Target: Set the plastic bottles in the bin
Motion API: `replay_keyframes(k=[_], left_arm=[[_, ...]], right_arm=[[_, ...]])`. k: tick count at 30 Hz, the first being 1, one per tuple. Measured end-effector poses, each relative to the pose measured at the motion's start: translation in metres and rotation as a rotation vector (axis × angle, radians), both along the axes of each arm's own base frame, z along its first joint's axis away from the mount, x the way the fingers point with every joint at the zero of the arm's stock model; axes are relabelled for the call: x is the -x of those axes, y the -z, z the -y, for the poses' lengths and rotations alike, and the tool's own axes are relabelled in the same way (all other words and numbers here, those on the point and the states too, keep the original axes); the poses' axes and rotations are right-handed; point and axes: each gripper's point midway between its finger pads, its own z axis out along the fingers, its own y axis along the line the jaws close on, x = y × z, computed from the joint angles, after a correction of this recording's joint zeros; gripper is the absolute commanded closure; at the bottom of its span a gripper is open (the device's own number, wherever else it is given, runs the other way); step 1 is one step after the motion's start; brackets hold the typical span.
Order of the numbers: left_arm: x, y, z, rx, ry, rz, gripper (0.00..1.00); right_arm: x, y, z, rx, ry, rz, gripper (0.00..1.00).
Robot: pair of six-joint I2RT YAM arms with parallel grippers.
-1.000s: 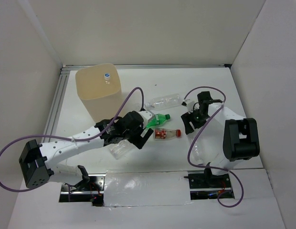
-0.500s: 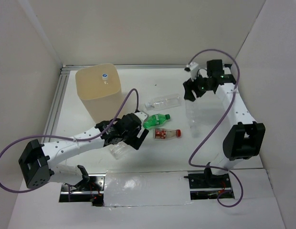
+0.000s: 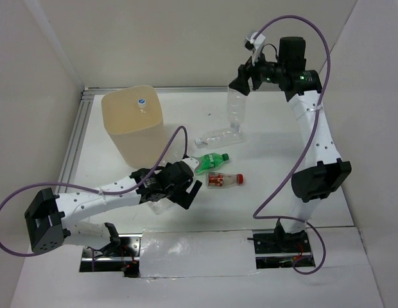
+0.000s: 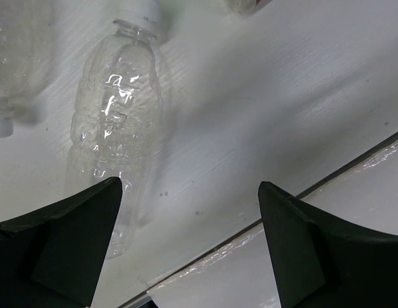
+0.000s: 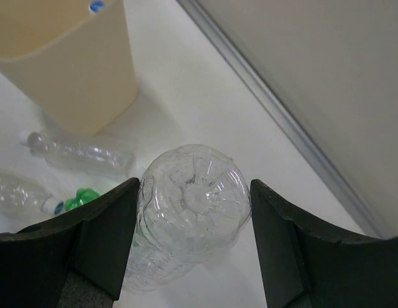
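Note:
The beige bin [image 3: 131,125] stands at the back left and shows in the right wrist view [image 5: 64,58]; a bottle's blue-marked cap [image 3: 144,101] shows inside it. My right gripper [image 3: 241,82] is raised high at the back, shut on a clear bottle [image 3: 235,114] that hangs below it, base up [image 5: 194,205]. On the table lie a clear bottle [image 3: 219,136], the green bottle [image 3: 208,162] and the red-label bottle [image 3: 224,180]. My left gripper [image 3: 178,194] is open and low over another clear bottle [image 4: 115,122], which lies beside its left finger, outside the jaws.
The table's near edge with a taped seam [image 4: 263,237] runs under my left gripper. A further clear bottle with a white cap [image 4: 1,125] lies at the left of the left wrist view. A metal rail [image 5: 276,109] lines the back wall.
My right arm has lifted the clear bottle off the table and swung it up, back and to the left. My left gripper has shifted slightly toward the near edge, staying open.

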Motion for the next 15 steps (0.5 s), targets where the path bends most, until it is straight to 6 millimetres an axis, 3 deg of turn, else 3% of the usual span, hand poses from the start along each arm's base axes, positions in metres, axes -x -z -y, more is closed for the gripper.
replay_keyframes(k=[4, 7, 13, 15], left_arm=[[0.006, 0.001, 0.001, 0.001, -0.013, -0.013, 0.0], [0.009, 0.002, 0.003, 0.009, -0.024, -0.021, 0.0], [0.014, 0.009, 0.0, -0.003, -0.057, -0.026, 0.0], [0.015, 0.011, -0.002, -0.005, -0.07, -0.023, 0.0]], right_arm=[[-0.005, -0.039, -0.03, -0.089, -0.048, 0.092, 0.69], [-0.003, -0.08, -0.056, -0.168, -0.091, 0.189, 0.69], [0.028, -0.157, -0.12, -0.337, -0.232, 0.359, 0.71], [0.036, -0.17, -0.14, -0.392, -0.274, 0.378, 0.71]])
